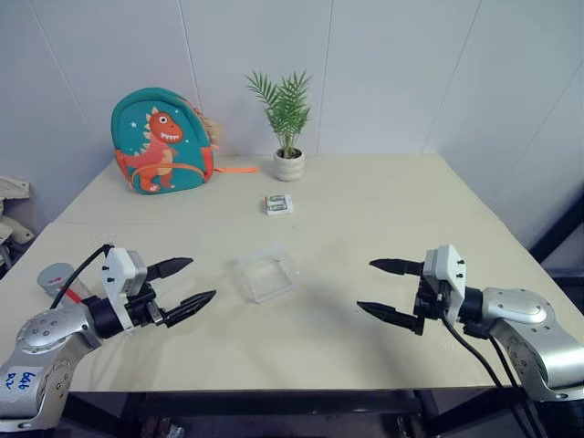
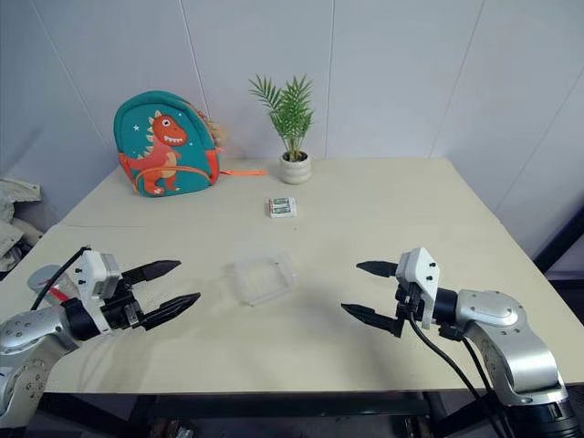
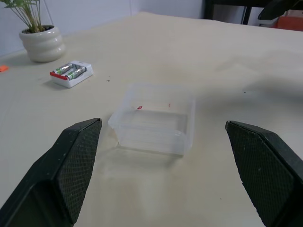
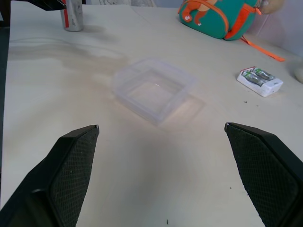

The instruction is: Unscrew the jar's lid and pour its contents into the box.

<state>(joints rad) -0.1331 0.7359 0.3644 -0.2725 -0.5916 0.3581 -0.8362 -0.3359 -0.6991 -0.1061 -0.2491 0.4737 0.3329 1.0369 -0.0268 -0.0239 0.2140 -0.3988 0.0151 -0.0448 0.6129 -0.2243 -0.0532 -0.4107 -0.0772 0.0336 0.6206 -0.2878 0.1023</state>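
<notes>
**A:** What do the head views give you?

**B:** I see the box (image 1: 266, 273), clear plastic, shallow, square with rounded corners, on the matte cream table (image 1: 383, 210). The left gripper (image 1: 181, 285) hangs to the left of the box, the right gripper (image 1: 387, 288) to its right, both spread wide and holding nothing. The jar (image 1: 60, 282), a silver-grey cylinder with its lid (image 1: 57, 274) on, stands well left of the box by the table's left edge, behind my left arm. Beyond the box lie a white-and-green pack (image 1: 278, 203), a ribbed white plant pot (image 1: 289, 164) and a teal dinosaur backpack (image 1: 161, 141). The table around the box is bare.

**A:** Left wrist?

**B:** Textured black fingers (image 3: 71, 165) apart, framing the box; there's a tiny red speck on the box. I can't read any writing.

**A:** Right wrist?

**B:** The fingers are wide apart here too. The jar's red stripe shows, far beyond the box.
</notes>
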